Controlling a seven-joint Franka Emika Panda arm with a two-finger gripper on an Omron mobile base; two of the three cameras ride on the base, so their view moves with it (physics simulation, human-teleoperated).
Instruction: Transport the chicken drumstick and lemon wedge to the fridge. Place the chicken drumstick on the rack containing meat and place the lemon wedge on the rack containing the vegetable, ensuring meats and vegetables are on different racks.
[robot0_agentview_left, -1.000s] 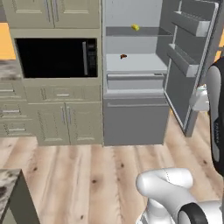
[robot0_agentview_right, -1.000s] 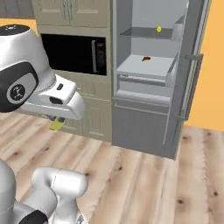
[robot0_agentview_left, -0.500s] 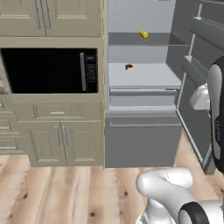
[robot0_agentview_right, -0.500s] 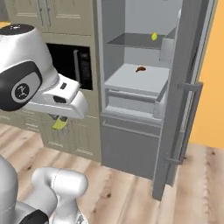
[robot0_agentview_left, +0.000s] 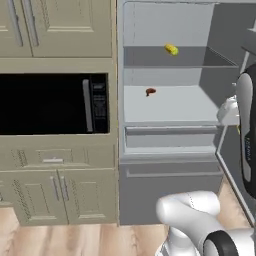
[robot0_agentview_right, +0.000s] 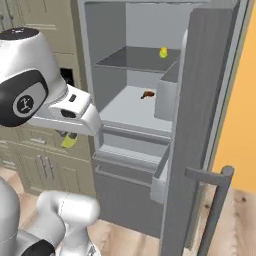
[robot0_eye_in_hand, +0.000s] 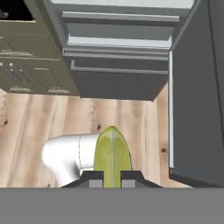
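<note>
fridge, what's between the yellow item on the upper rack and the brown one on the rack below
Nothing but bare shelf and back wall of the fridge. The yellow item sits alone on the upper rack, the brown item alone below it; both base views show this.

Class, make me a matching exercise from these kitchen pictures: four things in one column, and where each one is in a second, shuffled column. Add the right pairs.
Things:
1. lemon wedge
2. yellow item
3. brown item
4. microwave

Places:
A. lower fridge shelf
B. left of the fridge
C. between the gripper fingers
D. upper fridge shelf

Pairs: 1-C, 2-D, 3-A, 4-B
</note>
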